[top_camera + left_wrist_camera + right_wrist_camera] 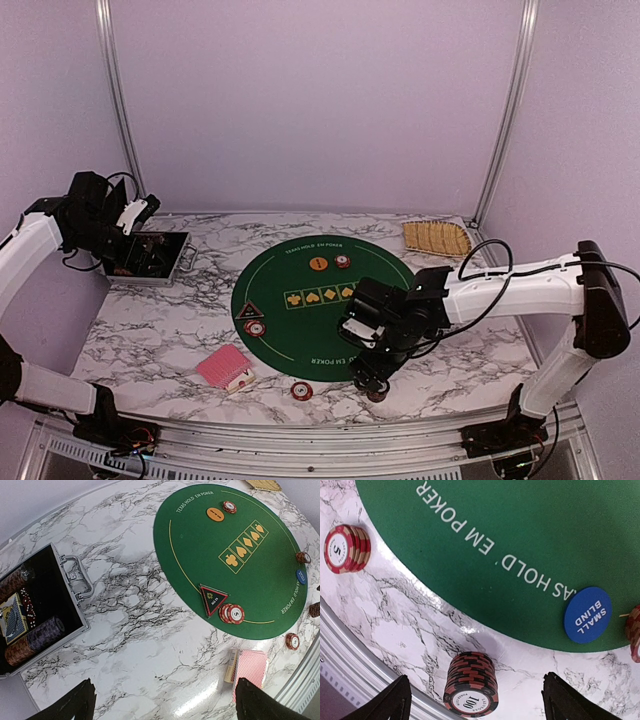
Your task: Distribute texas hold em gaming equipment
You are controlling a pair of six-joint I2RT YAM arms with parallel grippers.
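Left gripper [164,692]: fingers spread wide, holding nothing, hovering above the marble table [180,330] near an open metal case [150,258] of chip rolls and a card deck. Round green mat [300,335], at centre. Dark triangular marker [212,599]: on the mat's left edge, touching a red-and-white chip stack [232,613]. Red-backed playing cards [222,365]: on the marble, off the mat, towards the near edge. "5" chip stack [347,548]: on the marble just outside the mat's near rim. Orange round button [318,264] and a small chip stack [342,262]: side by side at the mat's far side. Right gripper [370,378]: fingers apart around a dark "100" chip stack [471,682] standing free on the marble, neither finger touching it. Blue "SMALL BLIND" button [588,615]: on the mat's near edge. Woven straw tray [437,238]: far right.
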